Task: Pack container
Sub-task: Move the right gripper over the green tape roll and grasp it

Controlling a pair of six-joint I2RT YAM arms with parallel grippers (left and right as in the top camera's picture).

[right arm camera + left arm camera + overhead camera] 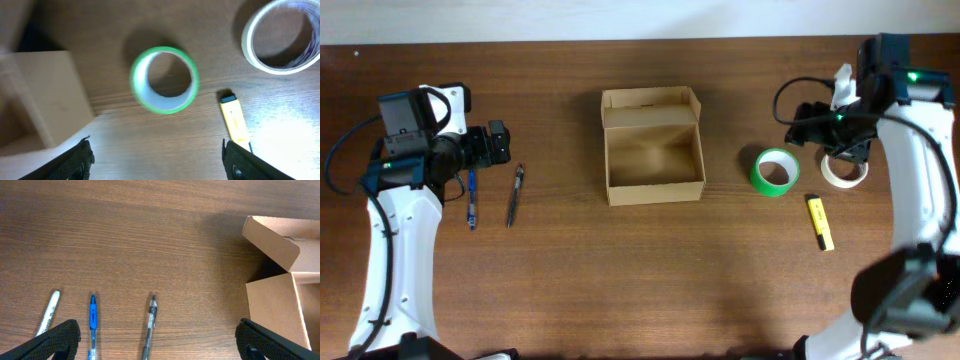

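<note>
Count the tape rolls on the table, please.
2. The green roll lies right of the open cardboard box; the white roll lies further right, partly under the right arm. None looks hidden.

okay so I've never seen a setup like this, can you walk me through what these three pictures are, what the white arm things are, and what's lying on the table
These are two robot arms at a wooden table. The overhead view looks straight down. Each of the other two comes from a camera on one arm's wrist, with that arm's dark fingertips at the bottom corners.

In the middle sits an open cardboard box, apparently empty, its flap lid folded back. Beside the left gripper lie a blue pen and a black pen; its wrist view also shows a white marker. Near the right gripper are a green tape roll, a white tape roll and a yellow highlighter.

Both grippers are open and hold nothing.
</note>
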